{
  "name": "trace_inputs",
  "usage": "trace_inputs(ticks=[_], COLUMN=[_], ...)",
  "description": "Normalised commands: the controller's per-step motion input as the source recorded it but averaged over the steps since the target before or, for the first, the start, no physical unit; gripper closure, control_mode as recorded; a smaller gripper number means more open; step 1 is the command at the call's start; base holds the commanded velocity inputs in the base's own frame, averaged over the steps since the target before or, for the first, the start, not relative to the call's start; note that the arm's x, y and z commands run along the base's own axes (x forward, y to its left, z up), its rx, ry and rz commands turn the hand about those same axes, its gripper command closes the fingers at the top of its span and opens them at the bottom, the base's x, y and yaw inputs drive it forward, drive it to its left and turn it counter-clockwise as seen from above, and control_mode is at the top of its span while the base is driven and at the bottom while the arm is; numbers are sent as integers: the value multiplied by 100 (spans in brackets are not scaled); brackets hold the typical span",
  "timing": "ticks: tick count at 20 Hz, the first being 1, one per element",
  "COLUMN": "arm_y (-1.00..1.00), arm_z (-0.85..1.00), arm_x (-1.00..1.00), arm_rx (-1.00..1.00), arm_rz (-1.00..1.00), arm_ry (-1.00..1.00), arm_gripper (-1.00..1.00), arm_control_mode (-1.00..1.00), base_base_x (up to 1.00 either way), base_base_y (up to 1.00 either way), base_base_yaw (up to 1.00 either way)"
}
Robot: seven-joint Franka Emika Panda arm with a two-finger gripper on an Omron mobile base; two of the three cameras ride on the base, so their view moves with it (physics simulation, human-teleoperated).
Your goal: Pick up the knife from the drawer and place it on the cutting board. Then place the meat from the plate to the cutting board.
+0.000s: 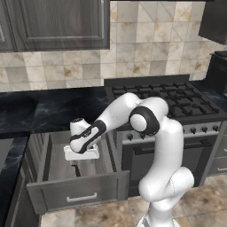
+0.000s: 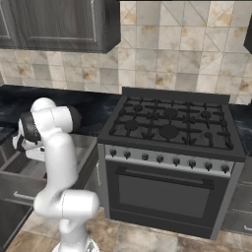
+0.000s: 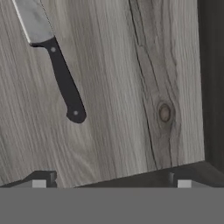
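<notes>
The small knife (image 3: 52, 61) with black handle and pale silver blade lies flat on the pale wood floor of the open grey wood-grain drawer (image 1: 80, 195). In the hand view it is ahead of the two-finger gripper (image 3: 111, 181) and off toward its left fingertip, not between the jaws. The jaws stand wide apart and hold nothing. To grasp well, I think the gripper should shift over the handle, turn so the fingers cross it, then descend straight.
</notes>
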Motion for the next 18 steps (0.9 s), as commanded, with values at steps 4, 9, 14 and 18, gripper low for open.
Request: trace_inputs(ticks=[4,9,14,18], arm_y=[0,0,0,0], arm_z=[-26,-21,-17,-18], arm_x=[0,0,0,0], arm_rx=[0,0,0,0], arm_rz=[0,0,0,0], arm_ry=[0,0,0,0], arm_gripper=[-100,-100,-100,-100], arm_control_mode=[-100,-100,-100,-100], base_base_x=[0,0,0,0], base_base_y=[0,0,0,0], base_base_yaw=[0,0,0,0])
